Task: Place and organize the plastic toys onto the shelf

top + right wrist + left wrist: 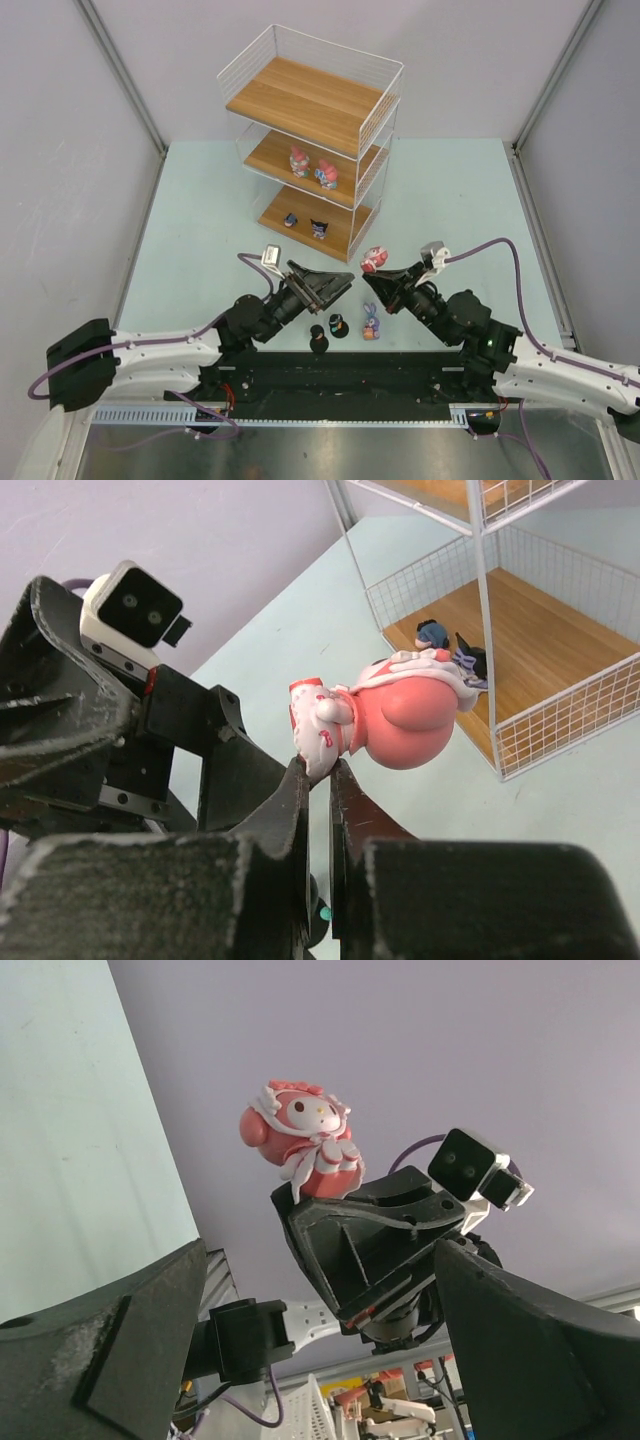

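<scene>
My right gripper (373,271) is shut on the skirt of a pink-and-white figurine (375,258) and holds it above the table in front of the shelf (352,125). The figurine also shows in the right wrist view (395,715), above the gripper (319,772), and in the left wrist view (303,1142). My left gripper (342,292) is open and empty, facing the right one; its wide-set fingers (110,1350) frame the left wrist view. Two pink toys (312,167) stand on the middle board. Two dark toys (305,225) stand on the bottom board. The top board is bare.
On the table between the arms stand two dark-haired figurines on round black bases (328,332) and a purple-blue bunny (371,322). The shelf's wire side (560,730) is close to the left of the held toy. Grey walls enclose the table.
</scene>
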Controlling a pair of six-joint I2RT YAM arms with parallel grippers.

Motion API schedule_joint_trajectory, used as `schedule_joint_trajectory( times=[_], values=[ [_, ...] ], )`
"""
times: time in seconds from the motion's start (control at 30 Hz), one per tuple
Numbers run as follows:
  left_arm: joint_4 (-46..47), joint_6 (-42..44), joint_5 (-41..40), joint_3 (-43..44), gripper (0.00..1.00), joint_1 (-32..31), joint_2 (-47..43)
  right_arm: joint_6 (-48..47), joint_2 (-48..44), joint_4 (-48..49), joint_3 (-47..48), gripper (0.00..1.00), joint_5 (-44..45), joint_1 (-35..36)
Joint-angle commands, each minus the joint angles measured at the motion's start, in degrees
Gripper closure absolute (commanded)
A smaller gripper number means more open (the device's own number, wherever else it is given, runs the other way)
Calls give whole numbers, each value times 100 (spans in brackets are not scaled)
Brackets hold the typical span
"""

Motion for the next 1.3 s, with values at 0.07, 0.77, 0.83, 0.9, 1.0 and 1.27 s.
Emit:
schedule_joint_trajectory(
  times=[0.07, 0.77, 0.83, 0.9, 1.0, 1.27],
  values=[
    [-1034, 209, 181, 147, 0, 95, -564, -600, -168, -470, 237, 100, -763, -67],
    [-4055, 1449, 2709, 1624, 0, 1458, -664, -1823, 465, -2124, 1186, 100, -1328, 890],
    [-3722, 1431, 2967, 1651, 0, 1458, -391, -1928, 561, -2159, 1257, 100, -1117, 1065],
    [-3562, 1361, 3108, 1616, 0, 1458, -337, -1972, 588, -2151, 1266, 100, -994, 1145],
    [-3552, 1334, 3021, 1590, 0, 1458, -451, -1972, 553, -2185, 1266, 100, -923, 1181],
    [-3378, 1291, 3205, 1458, 0, 1458, -636, -1999, 615, -2159, 1266, 100, -940, 1198]
  ],
)
